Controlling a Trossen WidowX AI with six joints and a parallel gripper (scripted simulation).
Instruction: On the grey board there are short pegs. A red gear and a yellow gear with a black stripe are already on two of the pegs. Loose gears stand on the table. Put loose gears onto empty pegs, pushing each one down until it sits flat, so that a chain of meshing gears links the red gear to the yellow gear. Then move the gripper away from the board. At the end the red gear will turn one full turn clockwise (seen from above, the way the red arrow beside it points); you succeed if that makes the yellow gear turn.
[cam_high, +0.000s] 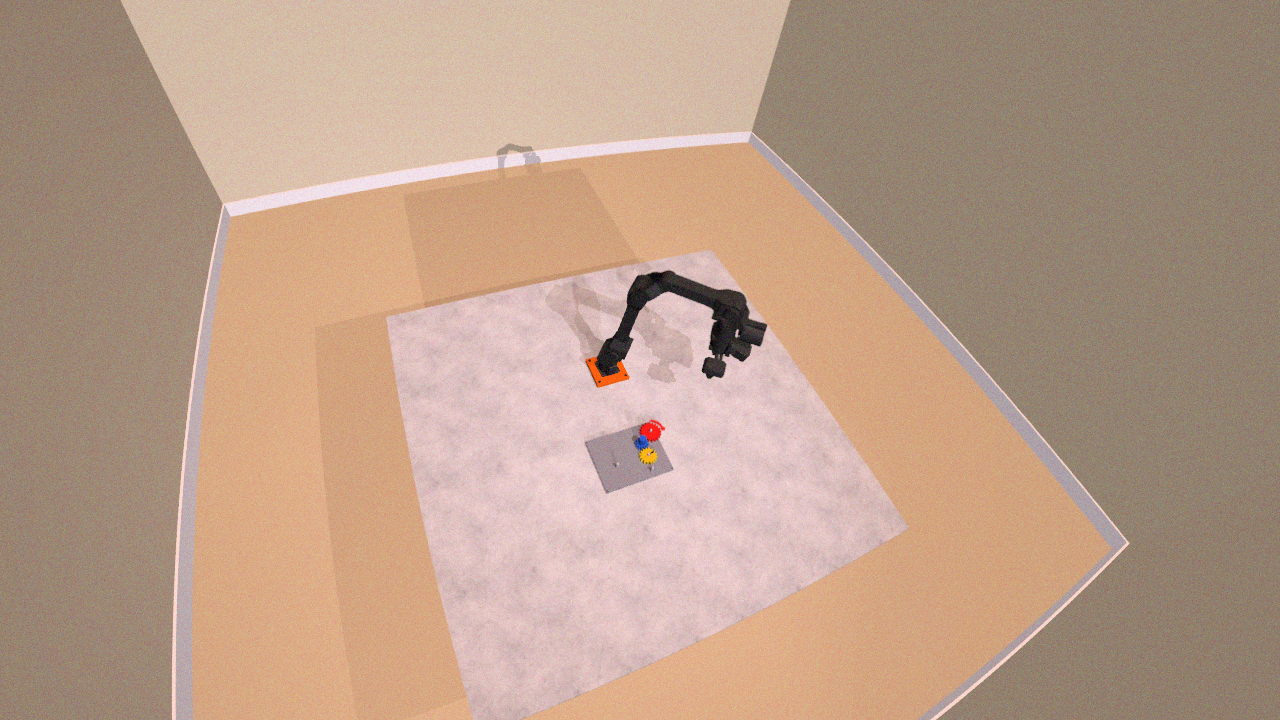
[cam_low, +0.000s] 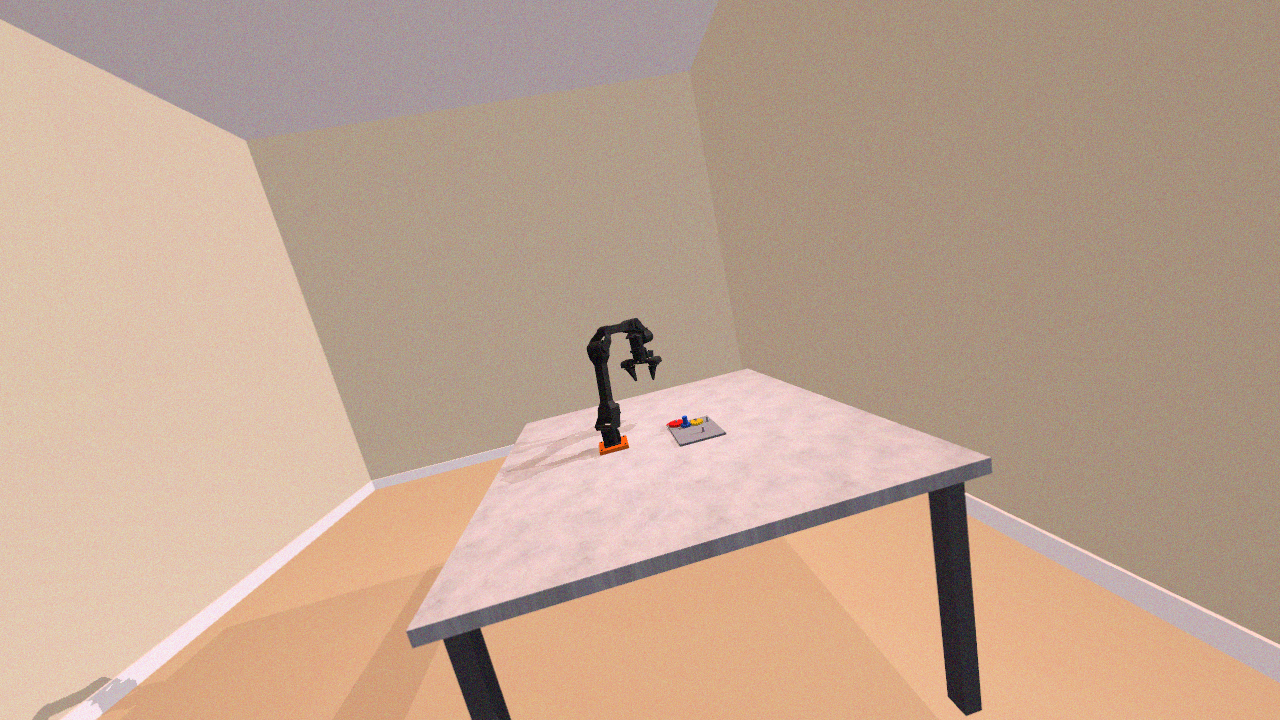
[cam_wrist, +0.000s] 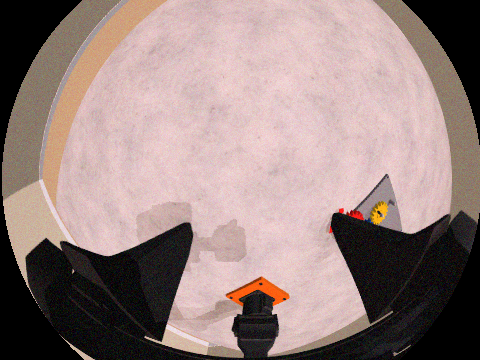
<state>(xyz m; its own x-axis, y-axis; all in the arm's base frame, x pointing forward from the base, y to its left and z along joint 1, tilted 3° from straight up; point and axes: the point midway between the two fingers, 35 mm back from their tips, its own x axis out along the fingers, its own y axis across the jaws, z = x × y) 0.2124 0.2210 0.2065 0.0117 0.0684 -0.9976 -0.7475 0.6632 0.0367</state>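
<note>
The grey board (cam_high: 608, 449) (cam_low: 687, 438) (cam_wrist: 384, 192) carries a red gear (cam_high: 650, 433) (cam_low: 675, 423) (cam_wrist: 356, 215) and a yellow gear (cam_high: 648, 457) (cam_low: 696, 421) (cam_wrist: 377, 214) with a black stripe. A small blue gear (cam_high: 641, 442) (cam_low: 685, 420) with a raised knob sits between them and looks in contact with both. The views are too small to confirm tooth contact or flat seating. Two bare pegs show, one near the board's middle (cam_high: 615, 463) and one beyond the yellow gear (cam_high: 651, 461). My gripper (cam_low: 644, 377) (cam_wrist: 263, 227) is open and empty, high above the table, off to the red gear's side. Its finger partly hides the board in the wrist view.
The arm's orange base plate (cam_high: 614, 380) (cam_low: 614, 448) (cam_wrist: 276, 294) stands on the pale table beside the board. A red curved arrow (cam_high: 662, 428) lies beside the red gear. The arm arches high between base and gripper. No other loose gears show.
</note>
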